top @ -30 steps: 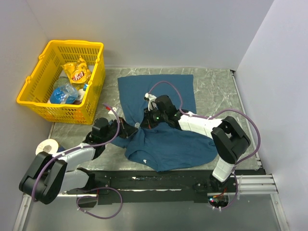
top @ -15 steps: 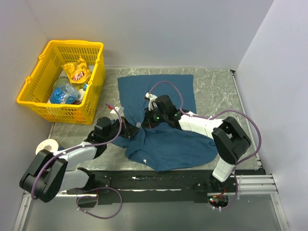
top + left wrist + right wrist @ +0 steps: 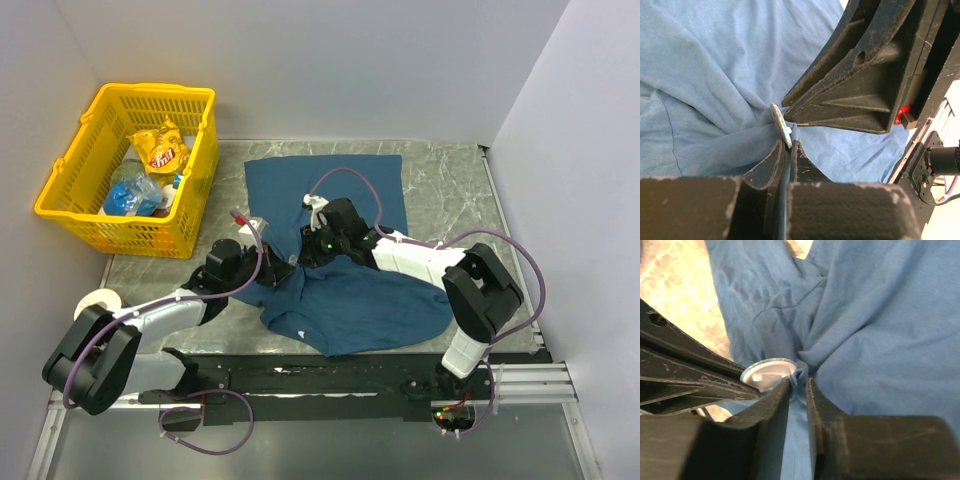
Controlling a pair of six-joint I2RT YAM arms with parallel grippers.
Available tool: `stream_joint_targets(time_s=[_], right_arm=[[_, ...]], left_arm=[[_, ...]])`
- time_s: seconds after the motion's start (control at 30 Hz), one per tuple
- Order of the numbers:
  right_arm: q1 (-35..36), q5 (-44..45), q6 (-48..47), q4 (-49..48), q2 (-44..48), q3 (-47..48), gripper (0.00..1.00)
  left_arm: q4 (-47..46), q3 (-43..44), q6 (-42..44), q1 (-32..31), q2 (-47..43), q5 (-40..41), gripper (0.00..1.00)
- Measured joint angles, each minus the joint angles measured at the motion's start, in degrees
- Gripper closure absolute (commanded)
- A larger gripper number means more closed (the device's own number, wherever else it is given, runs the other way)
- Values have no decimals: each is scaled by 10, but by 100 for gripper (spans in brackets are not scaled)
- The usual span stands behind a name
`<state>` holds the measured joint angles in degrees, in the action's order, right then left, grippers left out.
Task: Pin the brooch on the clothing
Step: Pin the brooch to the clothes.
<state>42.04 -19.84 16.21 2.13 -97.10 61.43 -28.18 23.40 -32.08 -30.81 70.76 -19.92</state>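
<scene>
The task looks mid-way. The brooch is already at the T-shirt, pressed against a ridge of fabric gathered where the two arms meet, at about 9 o'clock of the garment's middle in the overhead view. I cannot tell whether it is fastened. In the left wrist view the disc stands edge-on just above the left jaws. A thin bright line runs from it toward 3 o'clock and may be its pin, but whether that pin has gone through the cloth is hidden.

The left jaws are all but closed, nipping a thin fold of the T-shirt just under the brooch. The right jaws stand a narrow slit apart, with a pinch of the same fabric between their tips. In the right wrist view the brooch lies flat at the tip of the finger toward 9 o'clock. Which pair, if either, actually bears on the disc I cannot tell. As I judge it, pushing the pin through and closing it is what is left.

Room is tight at the joint, where the two sets of fingers nearly touch. The yellow basket sits close at 10 o'clock of the left arm, and a white roll lies beside its elbow. Bare bench shows toward 2 o'clock, and the T-shirt's near hem reaches the bench edge at 6 o'clock.
</scene>
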Motion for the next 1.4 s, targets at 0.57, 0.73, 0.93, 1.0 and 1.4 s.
stream_joint_targets(time_s=[0.57,0.73,0.93,1.0,1.4], right_arm=[[-1,88,-62,63,50,5,13],[5,79,-67,55,79,11,11],[10,58,-67,38,93,16,6],[6,52,-67,37,96,16,1],[-104,-97,-110,4,167,-41,1]], left_arm=[[-18,0,0,-10,0,-6,99],[-40,0,0,-14,-1,-21,99],[-65,-5,-1,-13,-1,-34,99],[-73,-9,-1,-11,-1,-39,99],[-177,-49,-26,36,27,-114,99]])
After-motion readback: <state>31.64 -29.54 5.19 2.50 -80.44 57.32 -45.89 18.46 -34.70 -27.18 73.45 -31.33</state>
